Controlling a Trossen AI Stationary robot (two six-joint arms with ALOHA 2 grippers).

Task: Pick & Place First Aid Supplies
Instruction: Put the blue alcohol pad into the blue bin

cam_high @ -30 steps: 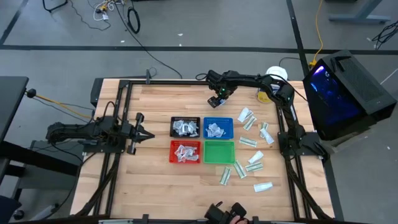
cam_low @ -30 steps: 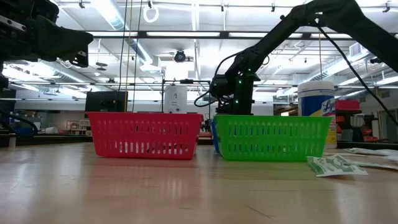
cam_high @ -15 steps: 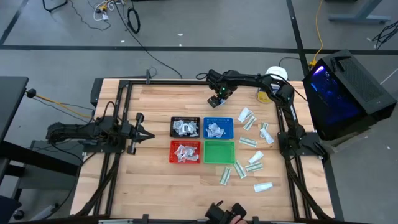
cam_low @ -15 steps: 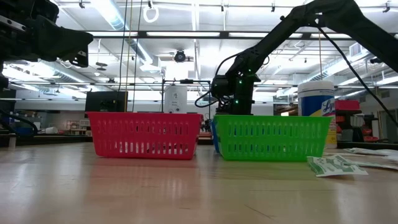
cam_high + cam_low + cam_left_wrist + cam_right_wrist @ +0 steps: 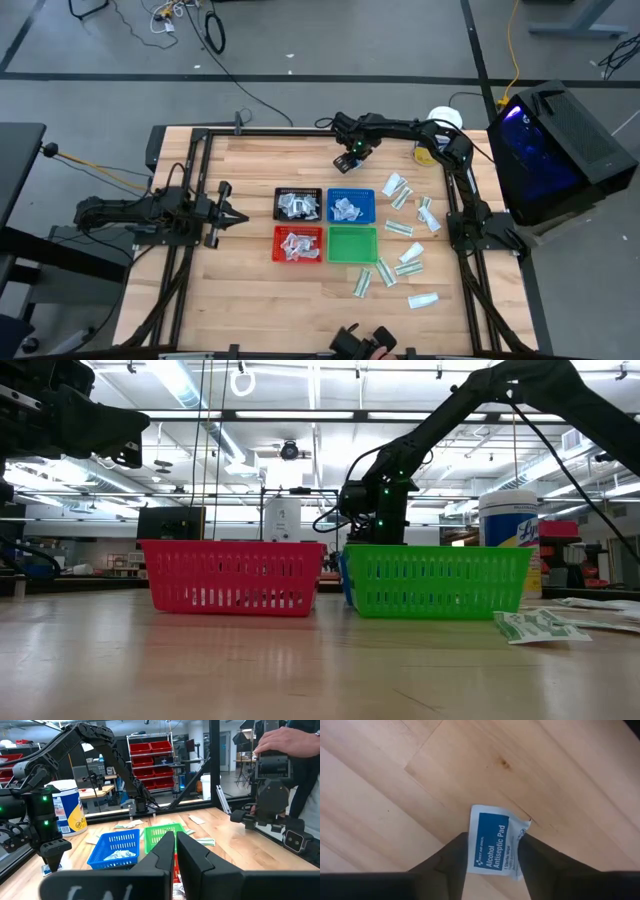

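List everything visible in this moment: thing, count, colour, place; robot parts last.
Mesh trays: four, black, blue, red, green, grouped mid-table.
Packets in trays: white, in the black, blue and red ones; none visible in the green.
Loose packets: roughly ten, white and green, right of the trays.
Antiseptic pad packet: one, white and blue, on the wood between the right gripper's fingers.
Jar: one, white, yellow label, far right corner.
Left gripper: shut, left of the trays.
Right gripper: down over the pad, far side.

The wooden table (image 5: 250, 270) carries 4 mesh trays (image 5: 325, 224), scattered packets (image 5: 400, 230) and a jar (image 5: 443, 119).
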